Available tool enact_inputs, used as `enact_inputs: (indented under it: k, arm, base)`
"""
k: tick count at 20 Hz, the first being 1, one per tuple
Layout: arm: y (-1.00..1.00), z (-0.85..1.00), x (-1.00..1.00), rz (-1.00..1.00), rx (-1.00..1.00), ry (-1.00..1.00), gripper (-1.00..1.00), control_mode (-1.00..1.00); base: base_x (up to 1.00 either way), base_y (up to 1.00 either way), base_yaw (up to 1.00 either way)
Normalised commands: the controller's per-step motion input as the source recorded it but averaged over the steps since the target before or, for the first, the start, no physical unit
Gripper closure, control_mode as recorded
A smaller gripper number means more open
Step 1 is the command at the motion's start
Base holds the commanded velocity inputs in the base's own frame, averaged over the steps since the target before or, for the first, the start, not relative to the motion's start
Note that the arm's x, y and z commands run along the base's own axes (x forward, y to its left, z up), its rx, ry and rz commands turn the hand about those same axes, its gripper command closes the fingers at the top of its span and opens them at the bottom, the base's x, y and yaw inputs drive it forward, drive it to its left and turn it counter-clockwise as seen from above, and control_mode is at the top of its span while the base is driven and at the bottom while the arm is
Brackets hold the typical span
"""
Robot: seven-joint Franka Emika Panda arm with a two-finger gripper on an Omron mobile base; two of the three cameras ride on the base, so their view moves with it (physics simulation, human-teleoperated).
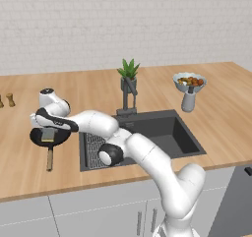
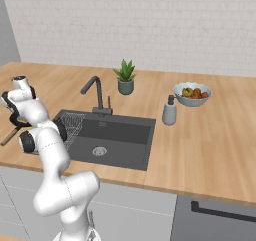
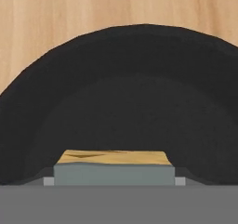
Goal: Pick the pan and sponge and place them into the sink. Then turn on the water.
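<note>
Pan (image 1: 37, 137), black and round, lies on the wooden counter (image 1: 19, 167) just beside the sink (image 1: 172, 133), at the sink's nine o'clock in the left base view. Its wooden handle (image 1: 49, 158) points toward six o'clock, at the counter's front edge, so its long axis runs front to back. The sponge (image 1: 47, 134) rests inside the pan, its face partly covered by the arm's hand. The gripper (image 1: 47, 129) sits low over the sponge; its fingertips are visible in the hand view, one on each side of the sponge, close against its edges. In the hand view the pan's rim is cut off at both sides. In the right base view the arm hides most of the pan.
</note>
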Motion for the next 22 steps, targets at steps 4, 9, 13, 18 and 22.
enact_inputs:
  k: [4,9,13,18,22]
  arm:
    - [0.16,-0.16,0.00,0.00,0.00,0.00,-1.00,-1.00]
    - [0.21,0.00,0.00,-0.02,0.00,0.00,-1.00,-1.00]
    - [0.03,0.16,0.00,0.00,0.00,0.00,-1.00,-1.00]
    - [0.03,0.51,-0.04,0.00,0.00,-0.07,-1.00,-1.00]
    - [-0.13,0.80,-0.76,0.00,0.00,-0.11,-1.00,-1.00]
  base:
    - [0.00,0.00,0.00]
    - [0.00,0.00,0.00]
    - [0.00,0.00,0.00]
    - [0.00,0.00,0.00]
    - [0.00,0.00,0.00]
